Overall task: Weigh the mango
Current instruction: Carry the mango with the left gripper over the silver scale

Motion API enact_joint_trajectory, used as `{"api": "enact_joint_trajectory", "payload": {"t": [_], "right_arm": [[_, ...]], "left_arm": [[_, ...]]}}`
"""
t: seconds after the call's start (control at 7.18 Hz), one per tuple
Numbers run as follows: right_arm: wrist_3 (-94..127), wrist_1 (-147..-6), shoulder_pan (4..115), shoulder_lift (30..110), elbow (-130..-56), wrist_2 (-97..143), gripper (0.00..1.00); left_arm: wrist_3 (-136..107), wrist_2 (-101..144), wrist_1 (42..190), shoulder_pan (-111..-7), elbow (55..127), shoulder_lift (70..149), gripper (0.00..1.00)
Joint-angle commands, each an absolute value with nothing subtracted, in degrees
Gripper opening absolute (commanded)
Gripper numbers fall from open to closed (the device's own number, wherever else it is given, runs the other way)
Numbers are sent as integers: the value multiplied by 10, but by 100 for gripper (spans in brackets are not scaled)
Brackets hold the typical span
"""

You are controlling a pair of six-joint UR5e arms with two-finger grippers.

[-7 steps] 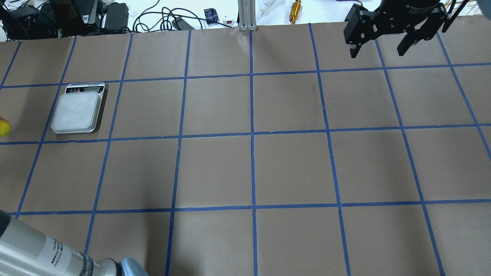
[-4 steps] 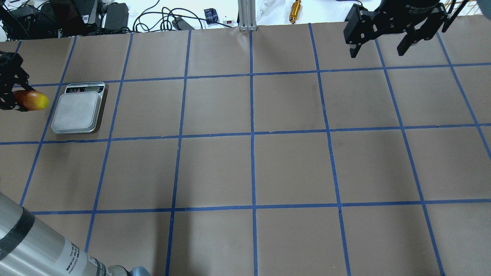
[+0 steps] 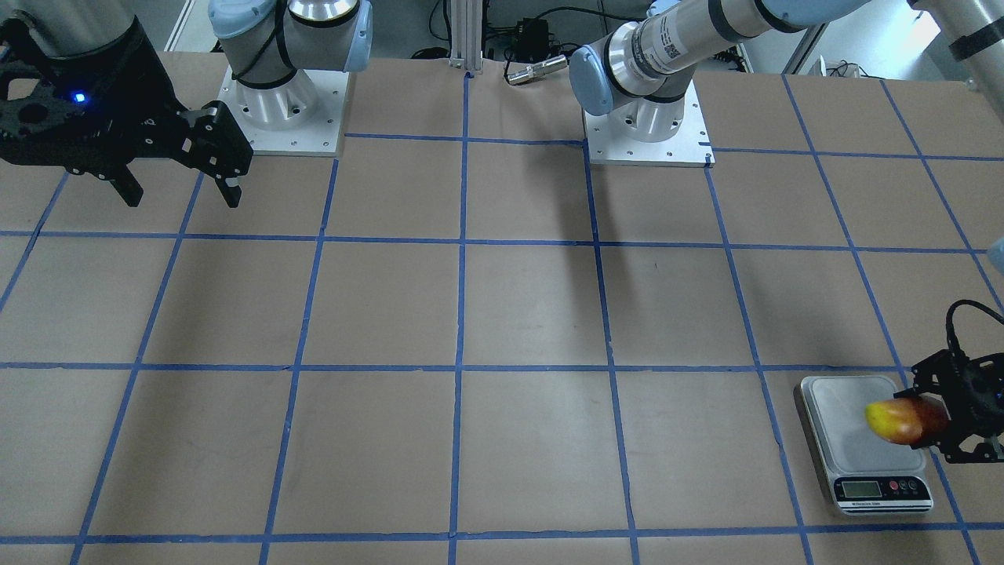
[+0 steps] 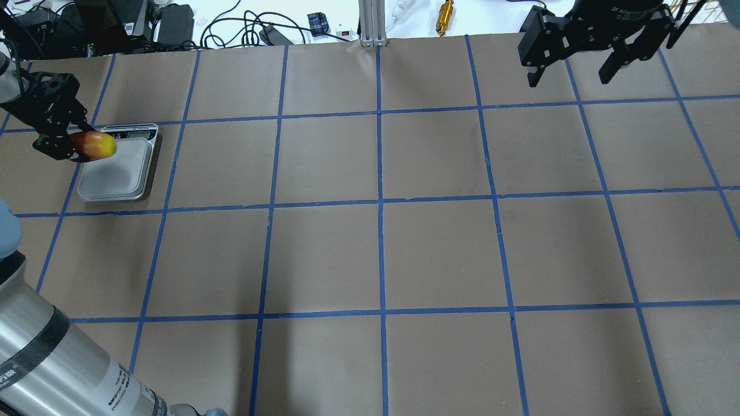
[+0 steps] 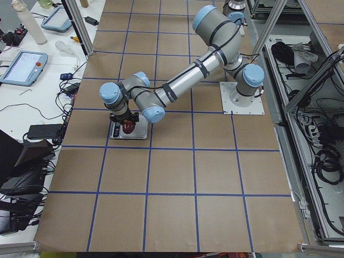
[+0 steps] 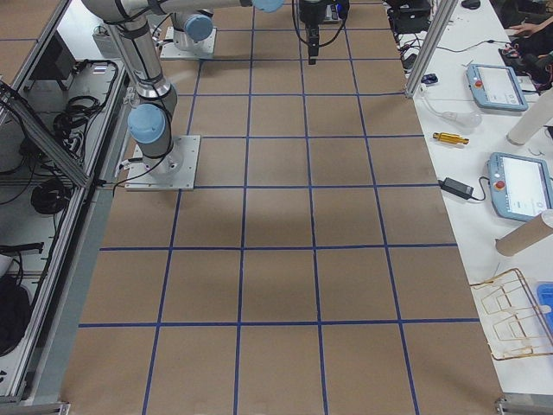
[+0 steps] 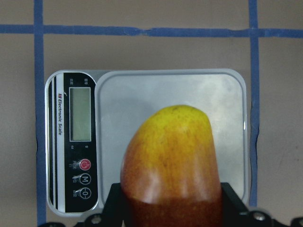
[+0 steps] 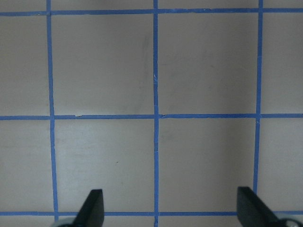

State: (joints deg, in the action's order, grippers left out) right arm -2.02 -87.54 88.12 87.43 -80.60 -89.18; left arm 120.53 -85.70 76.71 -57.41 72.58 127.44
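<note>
The mango (image 4: 97, 144), red-orange with a yellow end, is held in my left gripper (image 4: 81, 144), which is shut on its red end. It hangs above the left part of the scale (image 4: 115, 173) with its yellow end over the silver platform (image 7: 142, 104). The front view shows the mango (image 3: 900, 420) over the scale (image 3: 851, 431), with the left gripper (image 3: 937, 421) at the view's right edge. The left wrist view shows the mango (image 7: 173, 165) close up, and the scale's display is blank. My right gripper (image 4: 568, 81) is open and empty, high over the far right of the table; it also shows in the front view (image 3: 183, 200).
Brown paper with a blue tape grid covers the table (image 4: 381, 254). Beyond its far edge are cables, a gold cylinder (image 4: 445, 14) and an aluminium post (image 4: 370, 23). The two arm bases (image 3: 282, 110) (image 3: 647, 129) are bolted at the robot's side.
My left gripper has come in from the left edge with the mango and moved right, from beside the scale to over its left part. The right arm has not moved.
</note>
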Motion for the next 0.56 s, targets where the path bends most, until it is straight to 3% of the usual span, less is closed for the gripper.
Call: {"api": "enact_joint_trajectory", "payload": {"t": [0.0, 0.42], "right_arm": [[-20, -875, 882, 874, -806, -892, 100], [-20, -875, 882, 874, -806, -891, 100]], "left_arm": [[1196, -855, 755, -581, 726, 1286, 0], [1196, -851, 752, -582, 725, 1296, 0]]}}
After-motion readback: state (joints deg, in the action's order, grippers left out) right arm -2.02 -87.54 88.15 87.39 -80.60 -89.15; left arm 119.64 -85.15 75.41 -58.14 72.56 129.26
